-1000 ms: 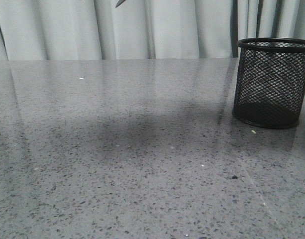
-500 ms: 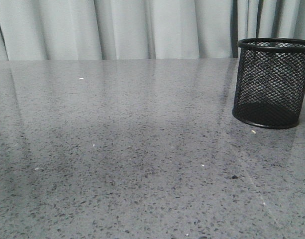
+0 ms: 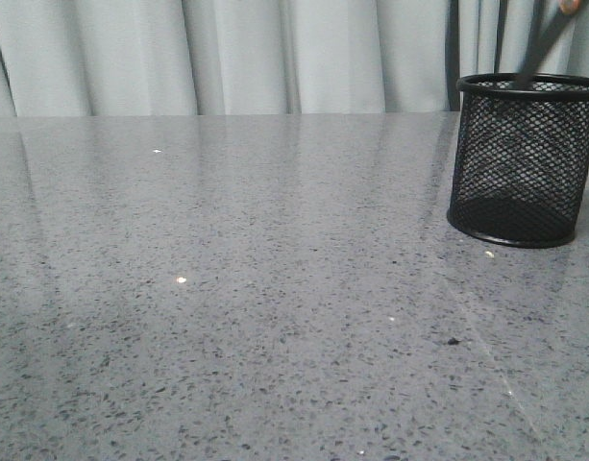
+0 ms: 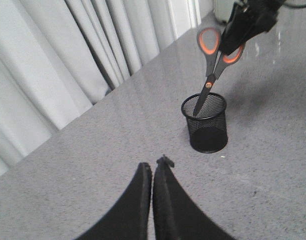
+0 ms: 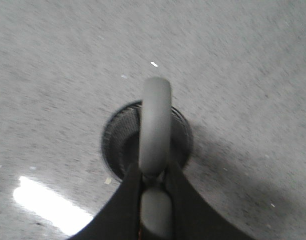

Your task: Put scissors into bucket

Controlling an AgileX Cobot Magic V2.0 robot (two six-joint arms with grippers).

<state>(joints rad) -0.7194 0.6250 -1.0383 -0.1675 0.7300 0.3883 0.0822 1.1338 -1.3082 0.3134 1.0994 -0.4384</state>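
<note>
The black wire-mesh bucket (image 3: 523,163) stands upright at the right of the table. The scissors (image 3: 538,44) hang blades down over its rim, blurred, at the top right of the front view. In the left wrist view the scissors (image 4: 209,80), grey with orange-lined loops, point down with the blade tips inside the mouth of the bucket (image 4: 206,127). My right gripper (image 4: 247,24) is shut on the handles. In the right wrist view my right gripper (image 5: 153,172) clamps the grey handle (image 5: 155,120) directly above the bucket (image 5: 117,140). My left gripper (image 4: 154,163) is shut and empty, high above the table.
The grey speckled tabletop (image 3: 275,288) reaches back to pale curtains (image 3: 246,53). Small specks (image 3: 453,341) lie on it near the bucket. A bright light reflection (image 5: 48,205) shows on the table beside the bucket.
The scissors have come into the front view at the top right, over the bucket; a second ago a blade tip showed at top centre. The shadow on the table has gone.
</note>
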